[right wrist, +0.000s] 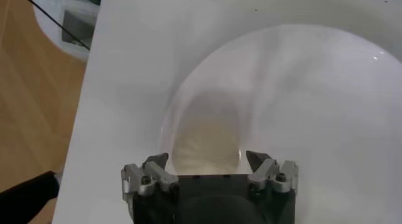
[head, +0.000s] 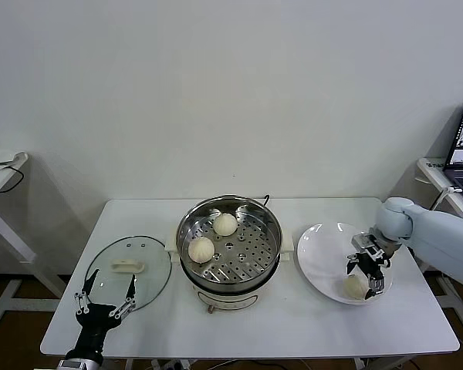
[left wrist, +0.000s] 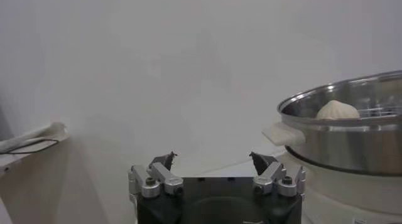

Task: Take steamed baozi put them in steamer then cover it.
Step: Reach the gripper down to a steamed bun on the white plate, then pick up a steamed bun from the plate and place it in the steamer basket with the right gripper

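Table (head: 309, 327): white, rectangular, carrying every item below.

Steamer (head: 230, 271): shiny steel pot with a perforated tray, on a cream-white base, at the middle of the table. In the left wrist view its steel rim (left wrist: 352, 103) shows, with the dome of one bun above it.

Plate (head: 320, 258): flat, white, round, just beside the steamer on the robot's right side.

Lid (head: 150, 266): clear glass with a metal rim and a cream-white handle, lying flat on the table on the steamer's left side (near it, not touching).

Right gripper (head: 368, 270): over the near part of the plate, pointing down at a bun. Its jaws are spread, one finger on each side of the bun; whether the tips actually touch it is hard to tell from these views.

Left gripper (head: 106, 301): at the near left edge of the table, just beside the lid's near rim, jaws spread wide and holding nothing.

Buns, three in view: two lie on the steamer tray, one toward the back (head: 225, 224) and one toward the left (head: 201, 249), apart from each other. The third bun (head: 355, 286) sits on the plate near its front rim, under the right gripper; the right wrist view shows it (right wrist: 206, 140) between the finger bases.
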